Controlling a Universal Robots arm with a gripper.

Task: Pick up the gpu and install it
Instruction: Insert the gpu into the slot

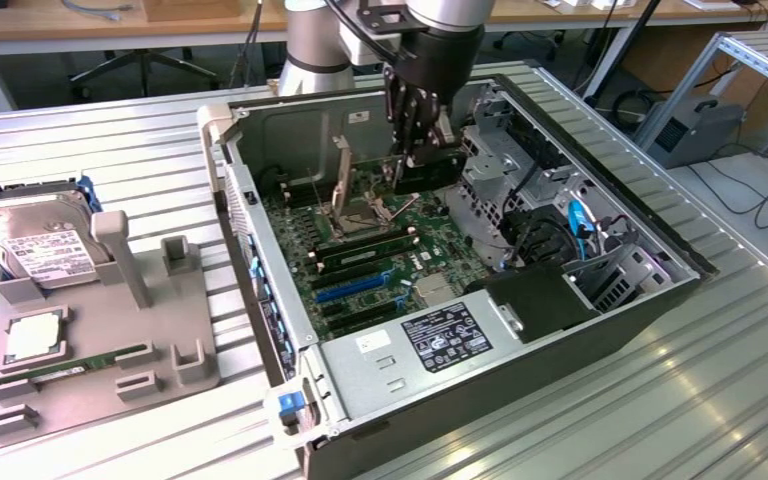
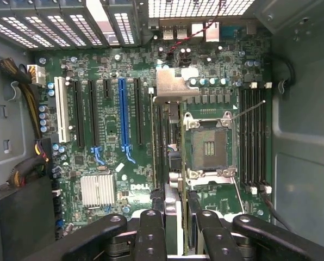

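Tool (image 1: 415,130) partly closed, clamped on gpu (image 1: 427,172), held edge-down over motherboard (image 2: 113,163) inside case (image 1: 651,275). Risk: card sits beside blue slot (image 2: 124,117), not over it; likely jam or socket (image 2: 208,147) strike.

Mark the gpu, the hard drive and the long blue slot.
gpu (image 1: 430,172): exterior view, middle of its black face.
hard drive (image 1: 51,258): exterior view, on its white label.
long blue slot (image 2: 124,117): wrist view, middle of its length.

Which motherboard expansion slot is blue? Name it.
The long blue slot, flanked by black slots; the rest are black, except one white slot at the row's end.
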